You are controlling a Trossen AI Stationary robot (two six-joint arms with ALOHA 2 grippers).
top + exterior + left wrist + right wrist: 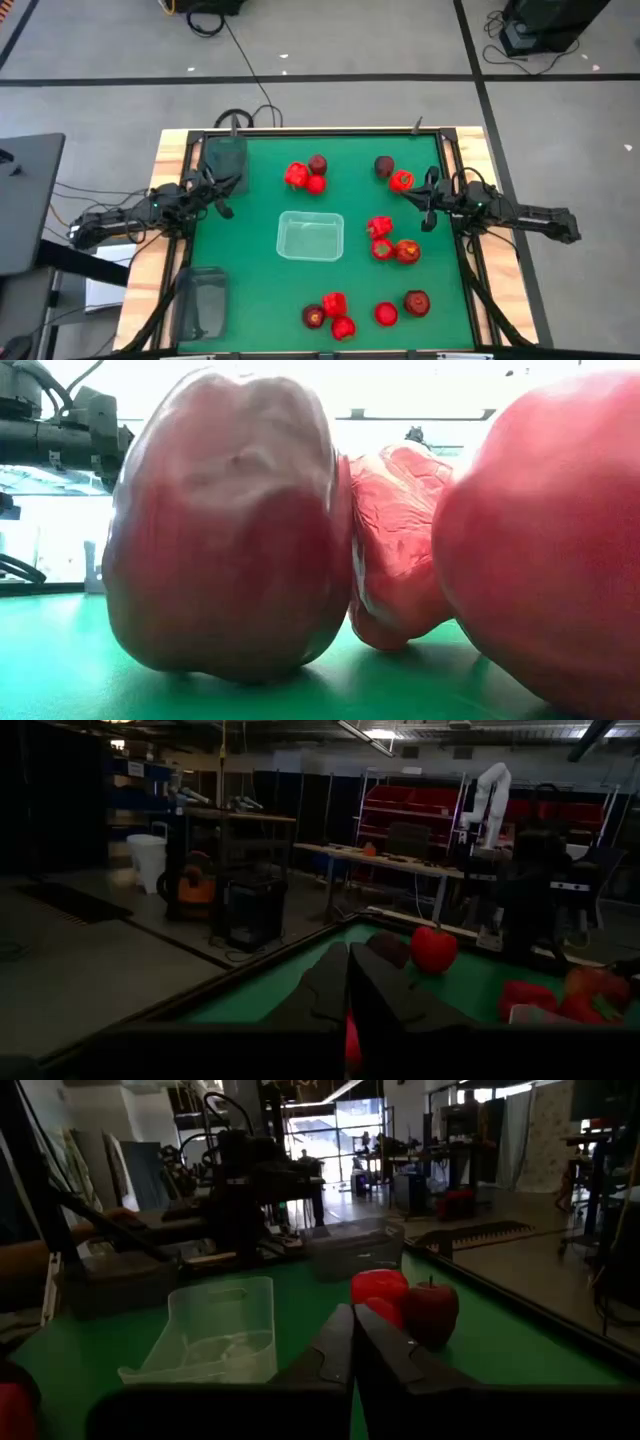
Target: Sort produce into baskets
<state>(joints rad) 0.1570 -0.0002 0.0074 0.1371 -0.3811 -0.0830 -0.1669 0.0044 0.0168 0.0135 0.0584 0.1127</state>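
Nearest the front counter edge lie five pieces: an apple (315, 317), two peppers (334, 303) touching it, a round red one (386, 315) and another apple (417, 302) just beside that. The low view is filled by these, pressed close to the lens. At the front left corner sits a grey bin (203, 300), with nothing visible in it.

Mid-counter stands the clear bin (310, 237), and right of it a cluster of peppers (380, 228) with a yellow-orange piece (408, 251).

Farther back, the left gripper (225, 205) hangs at the left edge and the right gripper (428, 207) at the right edge, each with jaws pressed together on nothing. A pepper (401, 181) and apple (385, 165) lie just beside the right gripper, toward the back; another pepper (296, 175), round one (317, 184) and apple (318, 163) sit back of centre, well apart from the left gripper. The second grey bin (224, 155) is at the back left corner.

These toys look light, stiff and smooth, likely to roll or squirt out; pinch across the widest middle, avoiding the peppers' lumps.
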